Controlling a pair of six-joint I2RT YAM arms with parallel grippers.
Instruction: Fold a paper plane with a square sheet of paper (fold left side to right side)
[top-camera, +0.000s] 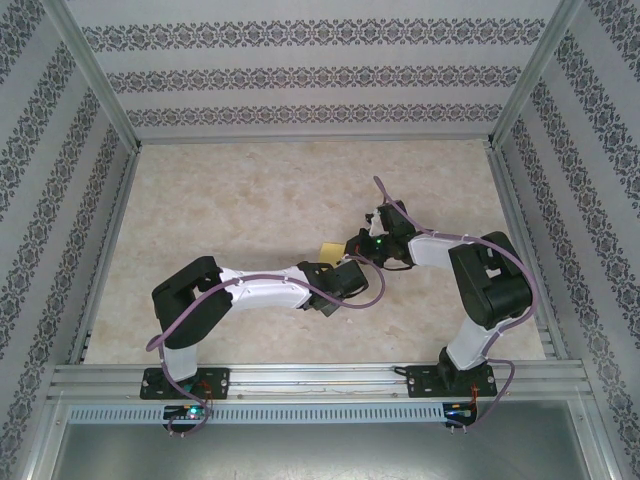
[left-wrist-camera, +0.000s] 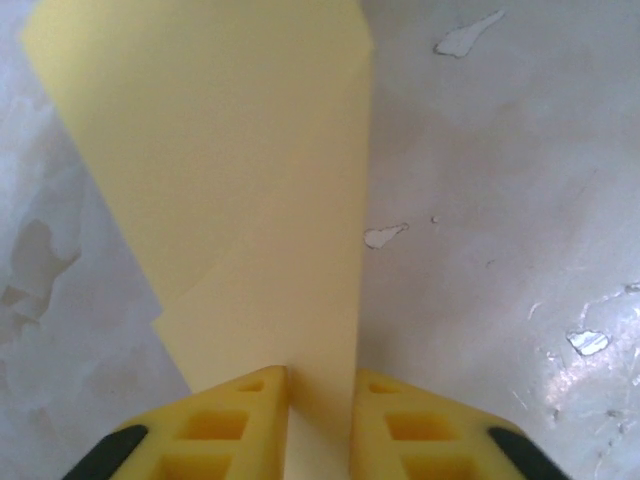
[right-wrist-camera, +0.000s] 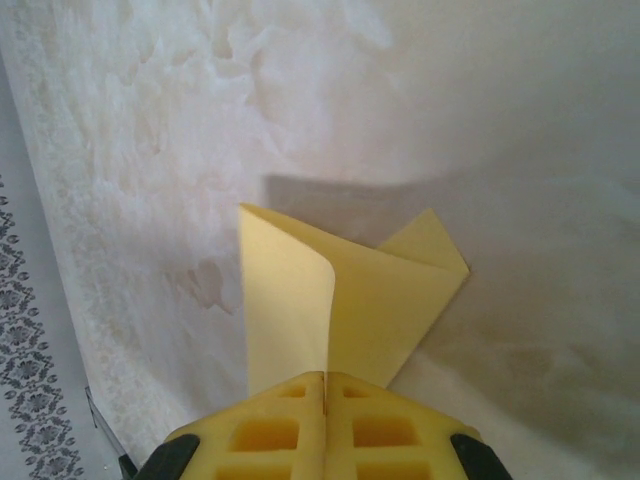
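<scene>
My right gripper (right-wrist-camera: 325, 378) is pressed together on the folded square sheet of paper (right-wrist-camera: 380, 300), mid-counter (top-camera: 230, 200) between both arms. The left gripper (left-wrist-camera: 320, 388) narrowly brackets the sheet's other end; I cannot tell whether it pinches. Patterned walls (top-camera: 300, 80) surround us.

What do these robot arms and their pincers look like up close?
The left arm and right arm each have white tube-like links joined by chunky black housings, on black bases, with a thin purple cable looping alongside. A green light glows near the right wrist. The left pincer and right pincer each have two yellow wedge-shaped fingers with square hollows, black behind.
</scene>
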